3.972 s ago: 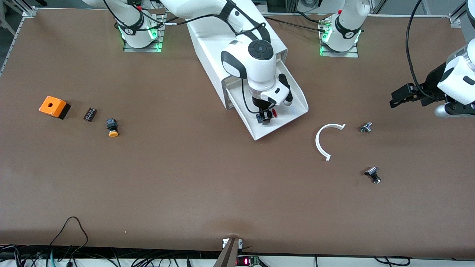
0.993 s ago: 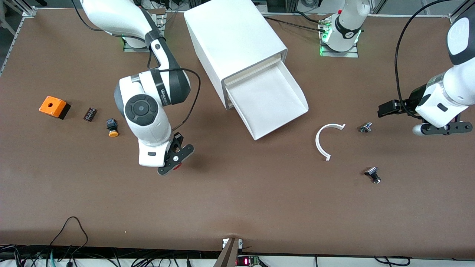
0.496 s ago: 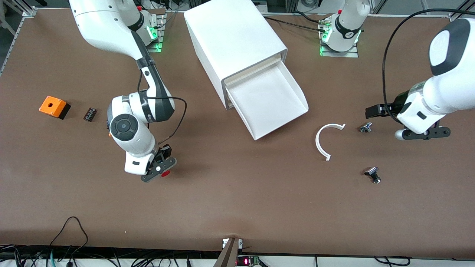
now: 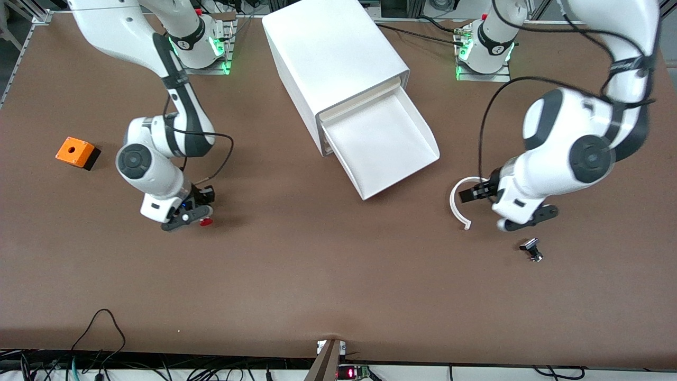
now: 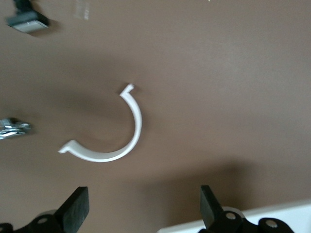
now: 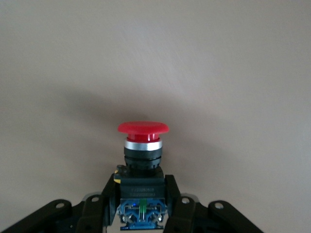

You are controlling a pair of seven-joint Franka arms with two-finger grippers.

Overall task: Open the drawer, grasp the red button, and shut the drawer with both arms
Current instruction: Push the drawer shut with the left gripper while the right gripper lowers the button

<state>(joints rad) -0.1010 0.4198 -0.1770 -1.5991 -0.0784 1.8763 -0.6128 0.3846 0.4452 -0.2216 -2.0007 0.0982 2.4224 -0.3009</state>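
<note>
The drawer [image 4: 389, 145] stands pulled out of the white cabinet [image 4: 333, 53], and its tray is empty. My right gripper [image 4: 197, 214] is shut on the black body of the red-capped button [image 4: 206, 221], low over bare table toward the right arm's end. In the right wrist view the button [image 6: 143, 128] sits between the fingers [image 6: 174, 191] of the right gripper [image 6: 142, 194], cap pointing away. My left gripper [image 4: 523, 219] is open and empty over the table beside a white C-shaped ring [image 4: 458, 201]. The left wrist view shows that gripper [image 5: 145, 208] with its fingers [image 5: 75, 208] wide apart.
An orange box [image 4: 78, 152] lies near the right arm's end. A silver-black part [image 4: 531, 250] lies nearer the front camera than the left gripper. The left wrist view shows the ring [image 5: 116, 141], two silver parts [image 5: 26, 22] [image 5: 12, 128] and a white corner [image 5: 272, 216].
The right gripper has carried the red button out of the drawer and on toward the right arm's end. The left arm has swung in from the table's end to the ring.
</note>
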